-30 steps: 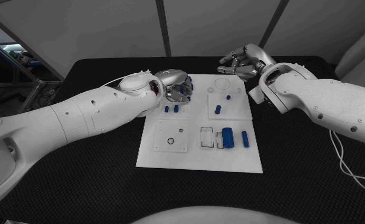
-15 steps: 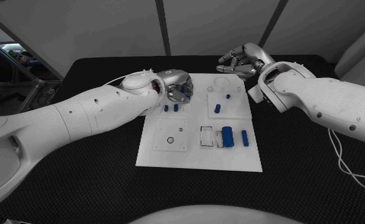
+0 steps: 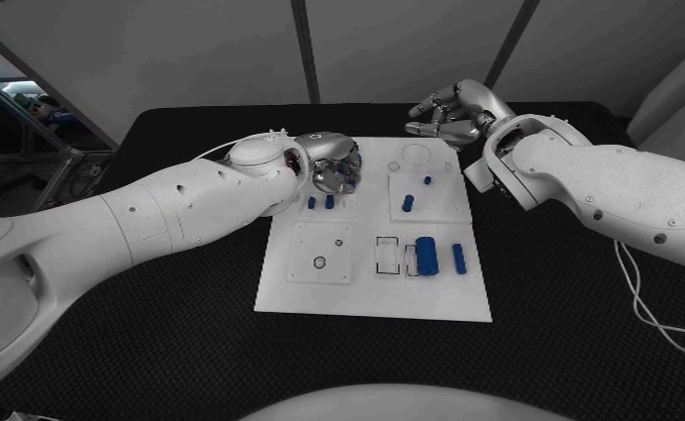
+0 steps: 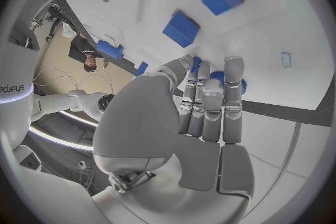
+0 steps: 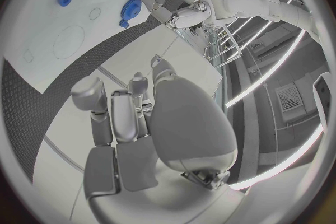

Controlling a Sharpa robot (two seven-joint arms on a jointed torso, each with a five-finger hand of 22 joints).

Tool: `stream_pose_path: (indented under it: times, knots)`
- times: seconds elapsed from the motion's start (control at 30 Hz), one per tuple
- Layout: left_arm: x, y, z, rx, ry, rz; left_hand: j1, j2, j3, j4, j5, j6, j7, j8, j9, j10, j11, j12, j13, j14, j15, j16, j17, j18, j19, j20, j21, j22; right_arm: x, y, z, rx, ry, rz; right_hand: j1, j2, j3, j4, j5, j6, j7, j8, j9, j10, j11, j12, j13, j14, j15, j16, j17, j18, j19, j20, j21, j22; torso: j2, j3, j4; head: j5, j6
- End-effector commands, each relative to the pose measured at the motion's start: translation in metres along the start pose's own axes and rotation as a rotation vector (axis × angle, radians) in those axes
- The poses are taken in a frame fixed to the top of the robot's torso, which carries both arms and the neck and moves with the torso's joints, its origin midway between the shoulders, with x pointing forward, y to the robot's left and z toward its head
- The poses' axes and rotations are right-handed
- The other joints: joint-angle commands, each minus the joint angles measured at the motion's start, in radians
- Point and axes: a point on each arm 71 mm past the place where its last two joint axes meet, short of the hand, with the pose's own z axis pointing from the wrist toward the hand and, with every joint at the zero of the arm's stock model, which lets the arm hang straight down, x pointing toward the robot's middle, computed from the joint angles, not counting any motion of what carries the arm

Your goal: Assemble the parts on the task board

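Fingers (image 4: 210, 102) of the left hand (image 3: 332, 161) were curled onto a small blue part (image 4: 218, 76) at the task board's (image 3: 374, 294) far-left corner; right hand (image 3: 454, 116) hovered beyond the board, fingers loosely bent, holding nothing.

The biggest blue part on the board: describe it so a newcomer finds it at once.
Start at the white task board in the middle of the black table and look to its near right area. There, the largest blue part lies beside a dark-outlined slot. It is thicker than the slim blue part on its right.
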Motion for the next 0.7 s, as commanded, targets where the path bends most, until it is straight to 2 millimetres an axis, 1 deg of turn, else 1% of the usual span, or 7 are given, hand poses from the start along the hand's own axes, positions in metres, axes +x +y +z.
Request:
stream_pose_path:
  times: [0.03,0.17,0.47,0.63,0.7]
  knots:
    - [0.0016,-0.0008,0.0006,0.002,0.028,0.002,0.003,0.012,0.014,-0.007,-0.006,0.009,0.001,-0.009,-0.002,0.011,0.001,-0.01,-0.003,0.011,-0.001,0.012,0.009,-0.006,0.01,-0.003,0.016,0.013,0.0004,0.0019,0.0005,-0.01,0.006,0.0,0.002,0.004,0.004,0.0,0.003,-0.005,-0.004,0.004,-0.001,-0.001,-0.002,-0.004,0.0,0.021,-0.005,-0.006,0.0,0.019,-0.006,-0.001,-0.006,-0.001,0.0,0.0002,0.0005,0.001,0.0]
    - [0.0019,-0.0004,0.0007,0.0,0.03,-0.001,-0.001,0.01,0.032,-0.02,-0.007,0.014,0.003,-0.018,-0.005,0.023,0.002,-0.026,-0.004,0.021,0.0,0.03,0.019,-0.009,0.014,-0.004,0.035,0.034,0.0006,0.0021,0.0005,-0.011,0.006,0.0,0.002,0.004,0.004,0.0,0.003,-0.005,-0.004,0.004,-0.001,-0.001,-0.002,-0.004,0.0,0.021,-0.005,-0.006,0.0,0.019,-0.006,-0.001,-0.006,-0.001,0.0,0.0,0.0008,0.0,-0.001]
    - [0.0007,0.0008,0.0004,0.001,0.014,-0.01,0.001,0.016,0.062,-0.045,-0.009,0.027,0.006,-0.029,-0.006,0.043,0.003,-0.047,-0.003,0.042,-0.001,0.061,0.047,-0.014,0.025,-0.005,0.071,0.069,0.0007,0.0024,0.0004,-0.013,0.005,-0.001,0.002,0.005,0.004,0.0,0.004,-0.004,-0.004,0.005,-0.001,0.001,-0.002,-0.004,0.001,0.021,-0.005,-0.006,0.0,0.019,-0.006,-0.001,-0.006,-0.001,0.0,-0.0005,0.0008,0.001,0.0]
    - [-0.0014,-0.0013,-0.0013,0.016,-0.014,-0.025,0.0,0.017,0.072,-0.055,-0.01,0.032,0.008,-0.033,-0.006,0.051,0.003,-0.056,-0.003,0.049,-0.001,0.072,0.056,-0.015,0.029,-0.006,0.084,0.083,0.0007,0.0027,0.0002,-0.014,0.005,-0.001,0.002,0.005,0.004,0.0,0.004,-0.004,-0.004,0.005,-0.001,0.001,-0.002,-0.004,0.001,0.021,-0.005,-0.006,0.0,0.019,-0.006,-0.001,-0.006,-0.001,0.0,-0.0008,0.0004,0.001,0.004]
    - [-0.0025,-0.002,-0.0026,0.021,-0.023,-0.031,-0.002,0.016,0.073,-0.057,-0.01,0.033,0.008,-0.034,-0.006,0.053,0.003,-0.057,-0.002,0.051,-0.001,0.075,0.058,-0.015,0.03,-0.006,0.087,0.085,0.0006,0.0028,0.0001,-0.015,0.004,-0.001,0.002,0.005,0.004,0.0,0.004,-0.004,-0.004,0.005,-0.001,0.001,-0.002,-0.004,0.001,0.021,-0.005,-0.006,0.0,0.019,-0.006,-0.001,-0.006,-0.001,0.0,-0.0017,0.0007,0.001,0.007]
